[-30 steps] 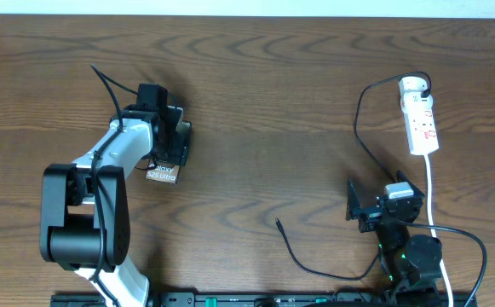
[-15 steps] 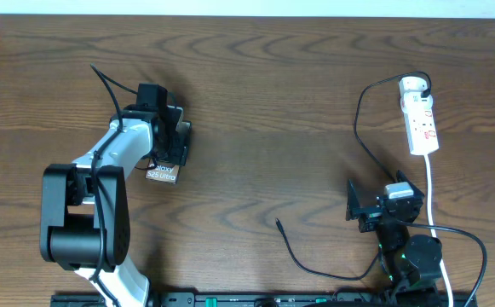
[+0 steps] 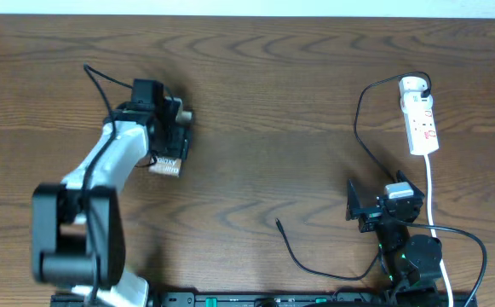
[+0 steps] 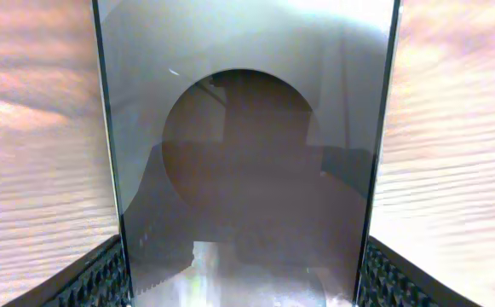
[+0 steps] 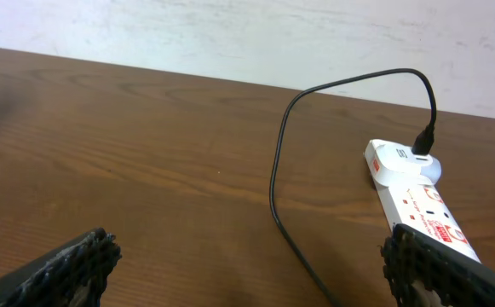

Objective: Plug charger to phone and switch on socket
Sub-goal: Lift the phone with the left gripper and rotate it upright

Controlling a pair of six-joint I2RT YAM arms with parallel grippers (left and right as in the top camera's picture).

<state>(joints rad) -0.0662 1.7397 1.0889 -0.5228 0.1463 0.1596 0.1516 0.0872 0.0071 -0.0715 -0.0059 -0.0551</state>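
The bronze-brown phone (image 3: 167, 165) is between the fingers of my left gripper (image 3: 173, 143) at the left of the table. In the left wrist view the phone (image 4: 247, 153) fills the frame, its long edges against both pads, so my left gripper (image 4: 245, 277) is shut on it. The charger (image 3: 315, 266) is a thin black cable running from the socket (image 3: 419, 119) down to a loose tip near the table's front middle. My right gripper (image 3: 379, 198) stands open just below the socket. The right wrist view shows the charger (image 5: 279, 170) and socket (image 5: 426, 213) ahead of the open right gripper (image 5: 256, 273).
The socket's white cord (image 3: 430, 196) runs down the right side past my right arm. A dark rail (image 3: 247, 300) lines the table's front edge. A white wall (image 5: 247, 34) stands behind the table's far edge.
My left arm has swung and shifted a little toward the far side, carrying the phone with it; the phone now looks tilted. The right arm, charger and socket have not moved.
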